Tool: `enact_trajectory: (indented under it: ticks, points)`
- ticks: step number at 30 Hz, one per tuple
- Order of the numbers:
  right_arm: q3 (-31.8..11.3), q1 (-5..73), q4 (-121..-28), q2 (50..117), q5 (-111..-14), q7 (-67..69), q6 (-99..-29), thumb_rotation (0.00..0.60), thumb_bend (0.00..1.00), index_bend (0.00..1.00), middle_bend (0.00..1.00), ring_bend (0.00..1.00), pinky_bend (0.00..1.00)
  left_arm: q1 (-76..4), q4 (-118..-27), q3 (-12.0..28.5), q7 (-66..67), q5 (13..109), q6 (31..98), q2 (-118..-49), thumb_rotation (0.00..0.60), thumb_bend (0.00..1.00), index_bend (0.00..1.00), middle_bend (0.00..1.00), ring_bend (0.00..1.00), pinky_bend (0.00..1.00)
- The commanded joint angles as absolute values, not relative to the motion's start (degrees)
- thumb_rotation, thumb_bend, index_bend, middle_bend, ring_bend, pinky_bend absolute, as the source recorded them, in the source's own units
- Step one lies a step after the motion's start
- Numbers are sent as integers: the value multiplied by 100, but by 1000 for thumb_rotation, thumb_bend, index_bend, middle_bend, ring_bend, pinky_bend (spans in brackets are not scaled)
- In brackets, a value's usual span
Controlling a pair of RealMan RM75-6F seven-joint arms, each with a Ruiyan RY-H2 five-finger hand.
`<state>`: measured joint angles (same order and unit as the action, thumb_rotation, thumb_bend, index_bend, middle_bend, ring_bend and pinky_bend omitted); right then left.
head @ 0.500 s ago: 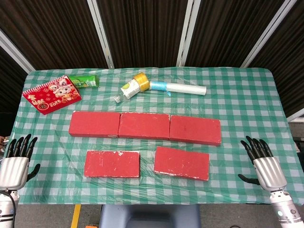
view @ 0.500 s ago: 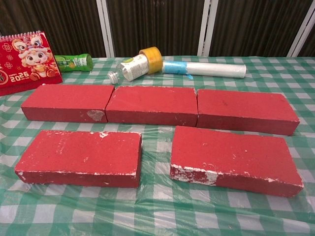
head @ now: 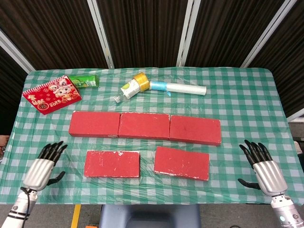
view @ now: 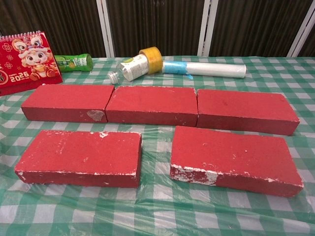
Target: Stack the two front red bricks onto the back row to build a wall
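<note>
The front left brick (head: pixel 112 163) and the front right brick (head: pixel 181 163) lie flat on the checked tablecloth (head: pixel 247 104), side by side with a gap between them, just in front of the back row (head: pixel 145 127), which is three red bricks laid end to end and touching. Neither front brick touches the back row, and nothing rests on top of it. To the left of the front left brick, the left hand (head: pixel 43 166) hovers palm down with its fingers spread apart, holding nothing. Well to the right of the front right brick, the right hand (head: pixel 263 168) is likewise spread and holds nothing. Behind the back row lie a red calendar (head: pixel 51 95), a green bottle (head: pixel 83 81), a clear bottle (head: pixel 127 90), a yellow tape roll (head: pixel 140 81) and a white plastic roll (head: pixel 185 88)
</note>
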<state>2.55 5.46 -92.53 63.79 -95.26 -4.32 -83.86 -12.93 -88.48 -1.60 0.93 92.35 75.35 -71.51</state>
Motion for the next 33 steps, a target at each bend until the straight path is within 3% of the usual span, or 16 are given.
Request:
enact_trajectory:
  ticks: [1, 13, 22, 33]
  points:
    - [344, 529, -9244, 6307, -9697, -248, -8451, 600, 85, 0, 0, 0, 0, -1784, -9191, -420, -494, 9678, 6903, -7131, 600, 272, 0, 0, 0, 50]
    - [528, 532, -9172, 6109, -10121, 302, -8609, 600, 86, 0, 0, 0, 0, -2562, -9642, -75, 419, 8940, 5569, -7762, 600, 250, 0, 0, 0, 2]
    - [491, 490, -9162, 6039, -10047, 445, -8696, 600, 86, 0, 0, 0, 0, -2951, -9380, 147, 865, 8406, 5101, -8185, 600, 241, 0, 0, 0, 3]
    - [495, 528, -9198, 6025, -9997, 425, -8546, 600, 85, 0, 0, 0, 0, -3183, -9251, 178, 819, 7961, 4816, -8052, 600, 242, 0, 0, 0, 6]
